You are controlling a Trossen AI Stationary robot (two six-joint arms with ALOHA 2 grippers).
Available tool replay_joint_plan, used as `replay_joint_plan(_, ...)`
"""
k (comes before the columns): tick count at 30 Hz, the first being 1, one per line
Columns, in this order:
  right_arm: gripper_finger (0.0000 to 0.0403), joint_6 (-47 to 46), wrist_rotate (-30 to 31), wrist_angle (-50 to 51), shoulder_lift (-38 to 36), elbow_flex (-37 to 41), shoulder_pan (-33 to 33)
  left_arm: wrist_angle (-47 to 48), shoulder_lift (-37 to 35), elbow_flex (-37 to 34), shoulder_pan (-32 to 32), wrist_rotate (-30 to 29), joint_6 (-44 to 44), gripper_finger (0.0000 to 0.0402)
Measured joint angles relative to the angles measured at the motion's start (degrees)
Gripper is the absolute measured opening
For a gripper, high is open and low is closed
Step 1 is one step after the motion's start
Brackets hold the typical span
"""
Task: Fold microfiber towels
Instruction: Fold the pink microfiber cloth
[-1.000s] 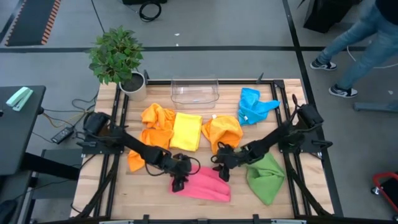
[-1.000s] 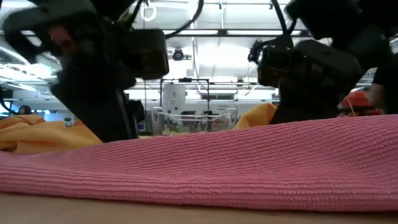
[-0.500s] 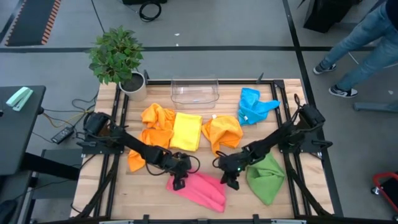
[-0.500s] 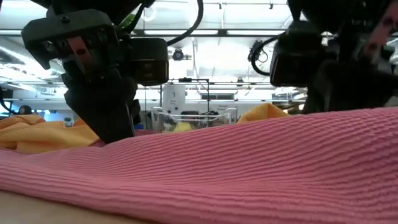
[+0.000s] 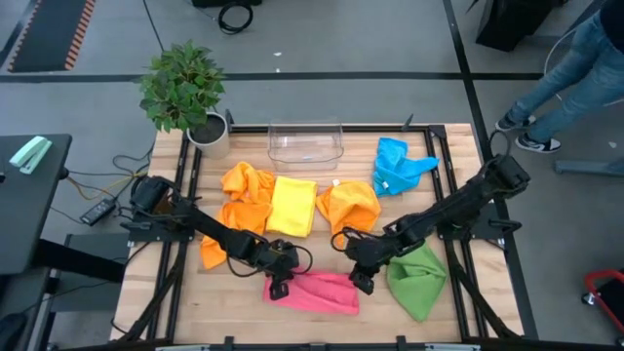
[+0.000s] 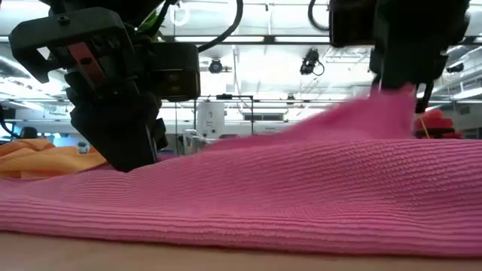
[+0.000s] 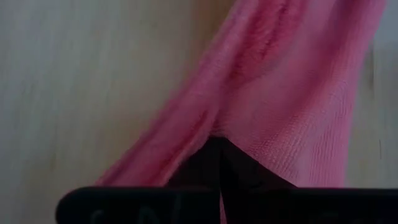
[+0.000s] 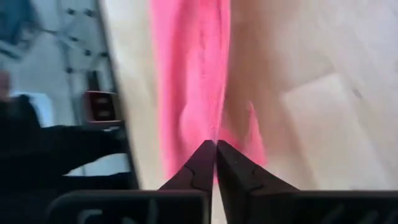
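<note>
Step in hand: folding the pink towel [image 5: 317, 292], which lies on the tabletop [image 5: 195, 292] at about 6 o'clock, near the front edge.

Left tool [image 5: 277, 286]: pressed together on the towel's 9 o'clock end; the left wrist view shows cloth gathered between the closed fingers.

Right tool [image 5: 359, 282]: pinching the 3 o'clock end, fingers [image 8: 200, 167] meeting on a thin edge of cloth. In the low view that corner appears raised off the tabletop, though blur there leaves the height uncertain.

Orientation: the towel's long axis runs from 9 o'clock to 3 o'clock, a narrow band held between the two tools.

Other towels: green towel [image 5: 417, 278] just beside the right tool at 4 o'clock; orange towels [image 5: 244, 195] [image 5: 353, 207], yellow towel [image 5: 292, 205] and blue towel [image 5: 395, 166] farther back, the yellow one folded, the others bunched.

Judgement: the next move calls for releasing the raised 3 o'clock end so the towel settles flat.
</note>
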State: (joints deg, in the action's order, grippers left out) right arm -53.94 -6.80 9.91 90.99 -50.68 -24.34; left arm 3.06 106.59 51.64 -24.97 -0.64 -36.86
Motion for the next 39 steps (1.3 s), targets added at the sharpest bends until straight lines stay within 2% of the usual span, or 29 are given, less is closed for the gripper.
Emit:
replay_joint_plan(5,0.0086,1.9,-0.6,-1.1,5.3,0.1,5.0,-0.2,0.0,0.0,0.0,0.0,-1.6,0.0009)
replay_joint_plan(8,0.013,4.1,-3.0,-1.4,6.9,0.1,7.4,-0.1,0.0,0.0,-0.4,-0.2,-2.2,0.0006)
replay_joint_plan(11,0.0164,5.4,-3.9,-0.7,6.3,0.1,6.5,0.2,0.0,0.0,-0.8,0.5,-3.6,0.0006)
replay_joint_plan(14,0.0182,3.7,0.3,-0.4,4.6,1.3,3.2,1.4,-0.1,0.0,-1.9,0.8,-5.0,0.0013)
replay_joint_plan(19,0.0184,2.6,9.7,-7.3,4.5,5.9,-2.2,1.0,-0.1,0.0,-3.5,0.2,-7.1,0.0006)
replay_joint_plan(25,0.0177,10.5,12.8,-15.9,4.3,9.4,-1.0,0.7,-0.1,0.0,-3.7,0.5,-8.0,0.0016)
replay_joint_plan(29,0.0177,13.8,11.7,-16.5,4.3,9.2,0.1,0.6,-0.1,0.0,-3.7,0.6,-9.0,0.0007)
replay_joint_plan(33,0.0176,15.4,5.1,-16.5,4.3,10.1,2.9,0.6,-0.1,0.0,-3.7,0.6,-9.2,0.0011)
replay_joint_plan(39,0.0176,18.6,1.2,-19.1,4.6,11.8,6.5,0.5,-0.1,0.0,-3.7,0.6,-9.4,0.0011)
